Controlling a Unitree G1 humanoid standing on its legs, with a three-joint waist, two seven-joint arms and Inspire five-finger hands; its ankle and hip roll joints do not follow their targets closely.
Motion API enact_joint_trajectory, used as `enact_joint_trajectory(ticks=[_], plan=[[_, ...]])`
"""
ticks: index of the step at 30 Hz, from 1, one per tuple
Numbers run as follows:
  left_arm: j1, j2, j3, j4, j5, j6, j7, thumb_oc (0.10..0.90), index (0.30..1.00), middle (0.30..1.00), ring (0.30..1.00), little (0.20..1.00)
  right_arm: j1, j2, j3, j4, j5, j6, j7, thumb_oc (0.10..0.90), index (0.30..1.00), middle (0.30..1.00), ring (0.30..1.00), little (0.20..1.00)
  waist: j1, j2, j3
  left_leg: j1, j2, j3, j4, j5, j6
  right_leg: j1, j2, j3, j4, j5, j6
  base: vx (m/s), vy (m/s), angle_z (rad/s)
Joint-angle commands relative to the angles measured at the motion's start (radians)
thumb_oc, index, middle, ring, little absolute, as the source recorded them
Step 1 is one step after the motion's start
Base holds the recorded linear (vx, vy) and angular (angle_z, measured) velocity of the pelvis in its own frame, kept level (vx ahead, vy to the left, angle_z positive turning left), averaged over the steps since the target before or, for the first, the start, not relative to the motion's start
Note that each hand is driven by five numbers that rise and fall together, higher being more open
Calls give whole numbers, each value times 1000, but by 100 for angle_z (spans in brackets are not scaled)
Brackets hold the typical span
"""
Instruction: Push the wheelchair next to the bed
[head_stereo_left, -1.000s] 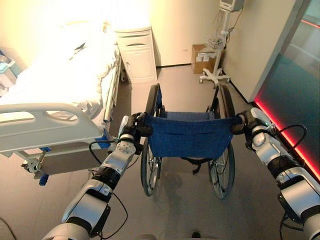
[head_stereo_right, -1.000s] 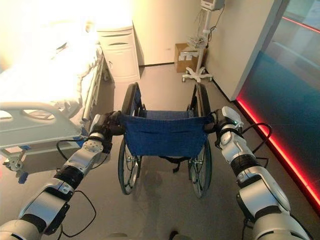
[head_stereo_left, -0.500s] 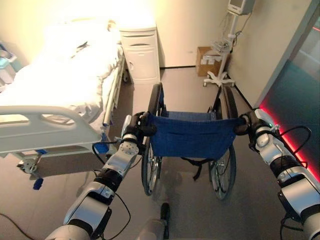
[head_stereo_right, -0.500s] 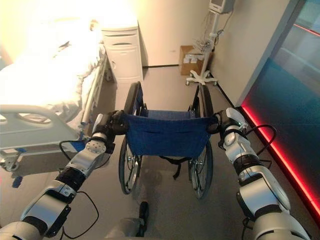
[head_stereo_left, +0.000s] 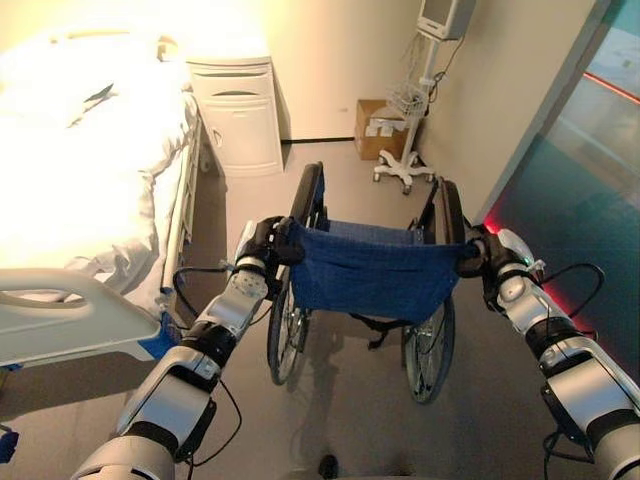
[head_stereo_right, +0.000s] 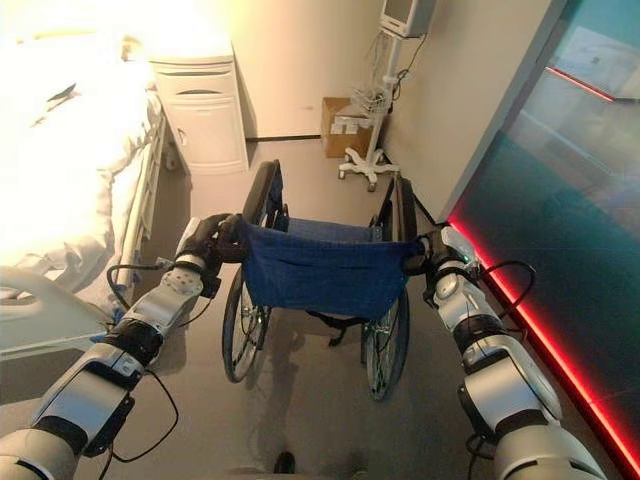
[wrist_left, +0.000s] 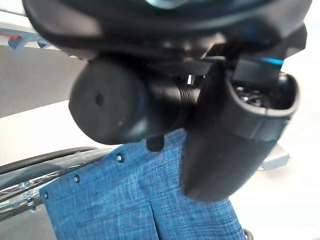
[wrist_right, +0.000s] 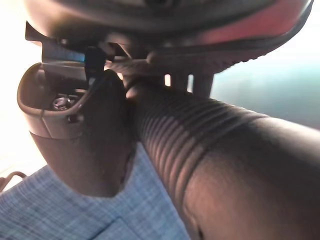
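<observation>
The left hand (head_stereo_left: 262, 247) is curled round the left push grip and the right hand (head_stereo_left: 482, 258) round the right grip of the wheelchair (head_stereo_left: 372, 268), which stands just ahead of both: blue cloth back, black armrests, spoked wheels. Since a second ago it has rolled forward along the bed (head_stereo_left: 85, 180), now beside the left arm. Ahead stand a white cabinet (head_stereo_left: 238, 118), a cardboard box (head_stereo_left: 375, 128) and a monitor stand (head_stereo_left: 405, 165) by the wall.

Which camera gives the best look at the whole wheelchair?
The left eye view: the wheelchair shows whole, with blue back, armrests and both wheels. The right eye view shows nearly the same. Each wrist view shows a ribbed black push handle and blue fabric.
</observation>
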Motion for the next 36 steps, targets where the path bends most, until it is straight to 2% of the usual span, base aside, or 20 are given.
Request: enact_joint_trajectory(ticks=[1, 5, 7, 8, 11, 14, 17, 19, 20, 21, 22, 24, 25, 27, 29, 30, 32, 33, 35, 36], plan=[[149, -39, -86, 65, 1, 10, -114, 400, 300, 300, 300, 300, -37, -22, 48, -59, 21, -105, 75, 400, 300, 300, 300, 300, 11, -20, 42, -7, 42, 101, 124, -216, -103, -59, -32, 71, 60, 138, 10, 200, -479, 61], [137, -43, -90, 66, -19, 22, -105, 400, 300, 300, 300, 300, -47, -45, 61, -104, 25, -85, 107, 400, 300, 300, 300, 300, -12, -40, 40, -54, 87, 122, 245, -218, -135, -42, 11, 56, 167, 49, 2, 152, -417, 61], [144, -51, -84, 54, -22, 30, -100, 400, 300, 300, 300, 300, -48, -74, 81, -122, 47, -82, 120, 400, 300, 300, 300, 300, -36, -49, 44, -26, 149, 176, 293, -236, -164, -38, 28, 21, 213, 11, -24, 233, -415, 85], [151, -55, -83, 55, -26, 29, -96, 400, 300, 300, 300, 300, -37, -82, 76, -123, 44, -86, 130, 400, 300, 300, 300, 300, -43, -53, 46, -23, 178, 196, 338, -211, -175, -26, 37, 0, 218, -1, -46, 238, -413, 72], [153, -69, -81, 60, -28, 23, -96, 400, 300, 300, 300, 300, -18, -95, 75, -118, 40, -97, 127, 400, 300, 300, 300, 300, -52, -67, 56, -43, 207, 218, 438, -167, -177, 19, 69, -15, 206, -20, -81, 211, -393, 41], [162, -96, -73, 75, -24, 10, -94, 400, 300, 300, 300, 300, -17, -99, 69, -76, 26, -125, 125, 400, 300, 300, 300, 300, -56, -77, 53, -30, 215, 268, 496, -160, -176, 55, 88, -44, 183, -33, -109, 222, -300, 35], [175, -122, -77, 76, -11, 19, -93, 400, 300, 300, 300, 300, -15, -111, 62, -51, 42, -126, 131, 400, 300, 300, 300, 300, -46, -81, 42, -18, 171, 256, 467, -174, -168, 82, 117, -58, 170, -53, -123, 245, -251, 27], [186, -116, -80, 55, 3, 34, -104, 400, 300, 300, 300, 300, -37, -105, 72, -40, 58, -104, 135, 400, 300, 300, 300, 300, -6, -71, 57, -61, 78, 222, 377, -187, -154, 128, 156, -50, 168, -77, -119, 273, -214, 39], [187, -115, -80, 51, 4, 38, -106, 400, 300, 300, 300, 300, -41, -103, 73, -38, 59, -100, 136, 400, 300, 300, 300, 300, -1, -69, 63, -66, 74, 226, 368, -182, -154, 141, 162, -49, 164, -81, -120, 302, -207, 39], [188, -117, -83, 50, 5, 40, -106, 400, 300, 300, 300, 300, -47, -95, 71, -36, 55, -92, 136, 400, 300, 300, 300, 300, 12, -65, 71, -104, 61, 239, 339, -158, -159, 170, 175, -48, 151, -87, -121, 301, -130, 32], [195, -118, -91, 45, 0, 38, -99, 400, 300, 300, 300, 300, -51, -79, 67, -28, 43, -88, 135, 400, 300, 300, 300, 300, 41, -49, 80, -190, 39, 264, 250, -94, -168, 227, 204, -34, 122, -100, -121, 310, -119, 18], [201, -116, -93, 42, -4, 34, -93, 400, 300, 300, 300, 300, -52, -71, 66, -22, 36, -95, 138, 400, 300, 300, 300, 300, 57, -39, 84, -225, 33, 271, 195, -47, -173, 255, 219, -20, 106, -105, -121, 338, -84, -24], [214, -105, -94, 20, -13, 29, -78, 400, 300, 300, 300, 300, -57, -62, 69, -18, 22, -109, 147, 400, 300, 300, 300, 300, 84, -25, 85, -267, 27, 276, 109, 34, -181, 294, 240, 2, 88, -113, -120, 340, -59, -48], [209, -96, -89, -1, -24, 19, -64, 400, 300, 300, 300, 300, -75, -56, 76, -14, 17, -114, 149, 400, 300, 300, 300, 300, 96, -18, 85, -287, 25, 310, 111, 41, -174, 296, 246, -3, 100, -130, -123, 276, -18, -65], [200, -91, -78, -3, -18, 36, -68, 400, 300, 300, 300, 300, -88, -39, 82, 2, 34, -116, 159, 400, 300, 300, 300, 300, 98, -13, 76, -275, 13, 311, 137, 11, -153, 281, 257, 3, 150, -161, -122, 261, 19, -90], [186, -73, -84, 13, -37, 23, -86, 400, 300, 300, 300, 300, -85, -13, 98, 11, 19, -115, 157, 400, 300, 300, 300, 300, 100, -17, 56, -261, 7, 335, 142, -24, -113, 276, 250, -11, 260, -175, -102, 373, 1, -91], [184, -63, -86, 16, -36, 21, -93, 400, 300, 300, 300, 300, -65, -3, 102, -6, 39, -111, 149, 400, 300, 300, 300, 300, 99, -22, 45, -241, 11, 347, 136, -37, -97, 255, 236, -37, 357, -152, -76, 312, -28, -49], [181, -51, -91, 18, -44, 30, -93, 400, 300, 300, 300, 300, -38, 0, 92, -17, 31, -124, 154, 400, 300, 300, 300, 300, 94, -21, 40, -211, 9, 327, 126, -47, -90, 211, 202, -54, 473, -106, -42, 350, -77, -18], [177, -52, -92, 28, -40, 40, -96, 400, 300, 300, 300, 300, -23, 0, 85, -5, 27, -151, 166, 400, 300, 300, 300, 300, 90, -15, 34, -175, 24, 304, 104, -48, -98, 174, 170, -62, 479, -82, -25, 345, -155, -29], [163, -58, -93, 34, -37, 51, -90, 400, 300, 300, 300, 300, -24, 7, 79, 4, 31, -164, 160, 400, 300, 300, 300, 300, 89, -10, 37, -141, 38, 270, 87, -45, -109, 156, 134, -81, 411, -87, -26, 201, -199, -30]])
